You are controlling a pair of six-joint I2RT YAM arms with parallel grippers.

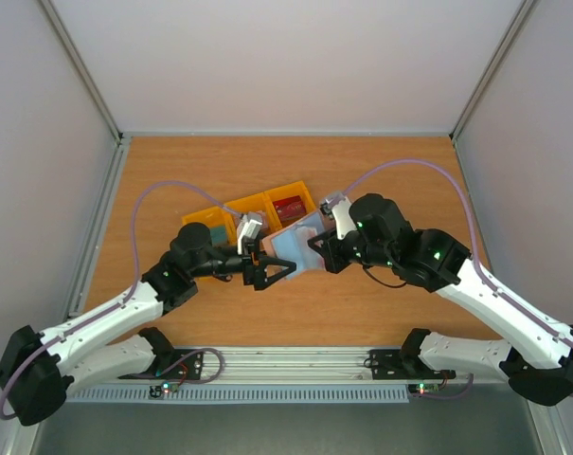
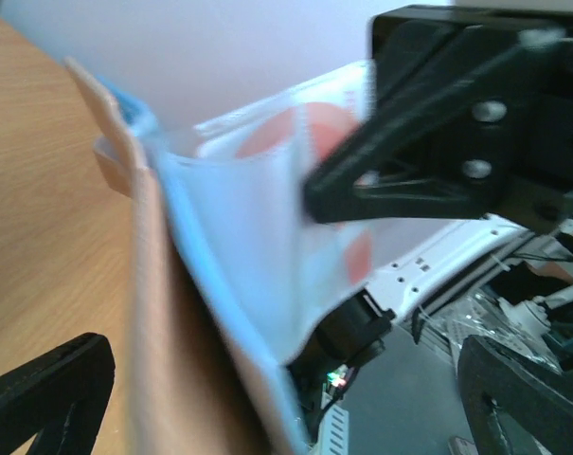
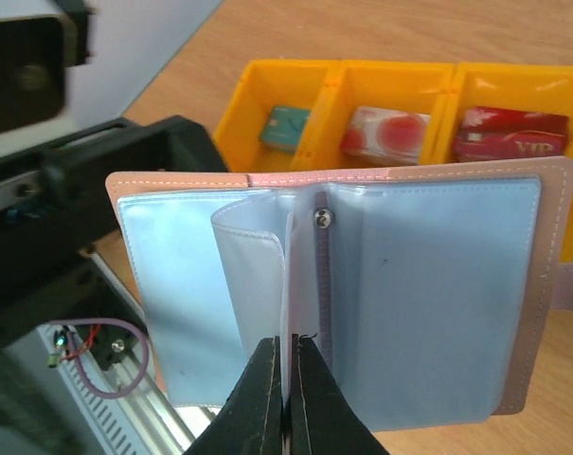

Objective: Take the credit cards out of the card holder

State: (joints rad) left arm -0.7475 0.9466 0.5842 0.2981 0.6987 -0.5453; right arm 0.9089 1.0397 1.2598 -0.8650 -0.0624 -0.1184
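Over the middle of the table, the right gripper [image 3: 284, 346] is pinched shut on the card holder [image 3: 428, 284] and holds it open. The left gripper [image 1: 270, 272] is wide and holds nothing. Farther back, the teal card [image 3: 284, 125], the white and red card [image 3: 385, 135] and the dark red cards [image 3: 509, 133] lie in the yellow tray [image 3: 338, 68]. The job looks nearly done.

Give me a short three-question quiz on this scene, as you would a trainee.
1. True or false: the right pincer is shut on the card holder.
2. In the right wrist view, which compartment of the yellow tray holds the teal card? A left, B middle, C right.
3. How many cards lie in that tray?
Key: 1 true; 2 A; 3 at least four.
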